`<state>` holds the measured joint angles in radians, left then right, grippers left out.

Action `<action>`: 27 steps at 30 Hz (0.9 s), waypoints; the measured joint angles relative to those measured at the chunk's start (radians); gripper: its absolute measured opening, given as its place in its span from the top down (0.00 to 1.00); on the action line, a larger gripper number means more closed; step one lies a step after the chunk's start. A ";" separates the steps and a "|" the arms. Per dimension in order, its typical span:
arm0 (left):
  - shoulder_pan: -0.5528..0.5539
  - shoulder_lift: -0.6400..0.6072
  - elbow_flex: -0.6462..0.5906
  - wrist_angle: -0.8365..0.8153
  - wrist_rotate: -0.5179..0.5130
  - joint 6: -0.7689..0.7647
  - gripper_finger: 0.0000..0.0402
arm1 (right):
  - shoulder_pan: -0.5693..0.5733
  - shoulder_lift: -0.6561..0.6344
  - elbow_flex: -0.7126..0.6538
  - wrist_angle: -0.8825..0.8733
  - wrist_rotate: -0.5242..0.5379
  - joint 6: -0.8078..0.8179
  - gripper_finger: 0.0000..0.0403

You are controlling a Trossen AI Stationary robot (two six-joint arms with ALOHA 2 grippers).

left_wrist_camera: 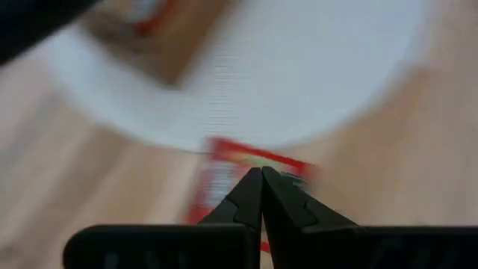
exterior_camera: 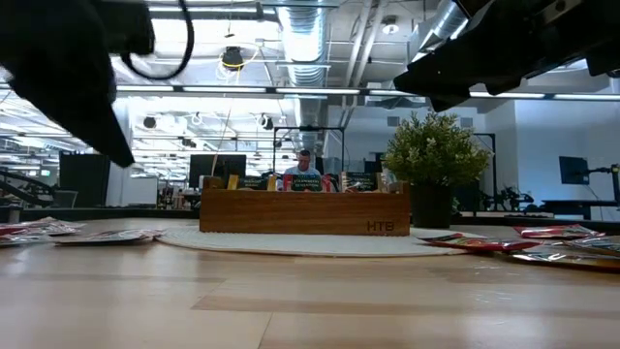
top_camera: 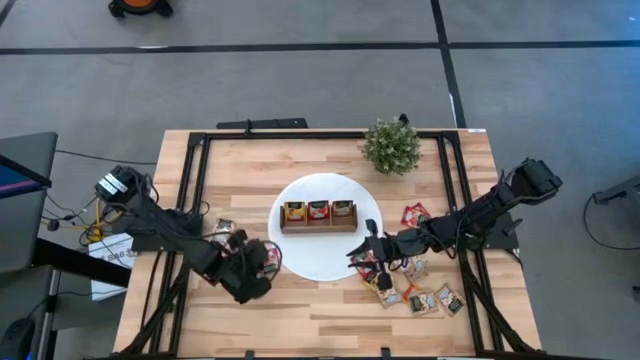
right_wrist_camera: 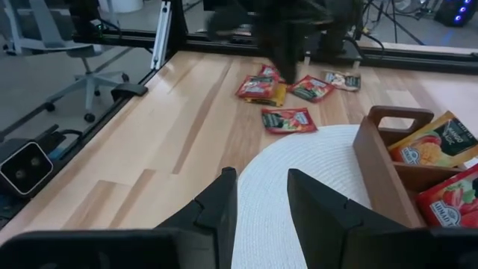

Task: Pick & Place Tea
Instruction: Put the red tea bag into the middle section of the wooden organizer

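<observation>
We've got the left gripper (left_wrist_camera: 261, 175) down near the left edge of the white mat (top_camera: 320, 262), fingers pinched fully together; a red tea bag (left_wrist_camera: 250, 161) lies blurred right under the tips, and we can't tell if it's actually caught. The right gripper (right_wrist_camera: 261, 196) hangs over the mat's right edge with its fingers parted and nothing between them. More tea bags (top_camera: 420, 290) are scattered on the table (top_camera: 300, 320) right of the mat, a few more on the left. The wooden box (top_camera: 318, 215) on the mat already holds some, next to a small plant (top_camera: 391, 146).
</observation>
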<state>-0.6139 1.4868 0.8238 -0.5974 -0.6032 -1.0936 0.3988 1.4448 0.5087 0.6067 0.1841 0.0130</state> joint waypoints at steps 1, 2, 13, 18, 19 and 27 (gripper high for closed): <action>0.014 0.014 0.000 -0.035 -0.012 -0.041 1.00 | 0.000 0.000 0.000 0.003 -0.001 0.011 0.73; 0.028 0.034 0.000 -0.058 -0.018 -0.073 1.00 | 0.000 0.000 0.000 0.007 -0.001 0.017 0.73; 0.036 0.198 0.030 0.197 0.330 -0.136 1.00 | 0.001 0.000 0.000 0.023 -0.001 0.041 0.73; -0.037 0.189 0.156 0.460 0.123 -0.058 1.00 | 0.007 0.000 0.000 0.024 -0.001 0.048 0.73; -0.045 0.185 0.181 0.479 0.087 -0.004 1.00 | 0.008 0.000 0.000 0.023 -0.002 0.048 0.73; -0.074 0.196 0.224 0.369 0.161 0.304 1.00 | 0.019 0.000 0.000 0.019 -0.003 0.040 0.73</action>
<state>-0.6884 1.6831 1.0473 -0.2282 -0.4418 -0.7899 0.4179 1.4448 0.5087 0.6258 0.1810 0.0525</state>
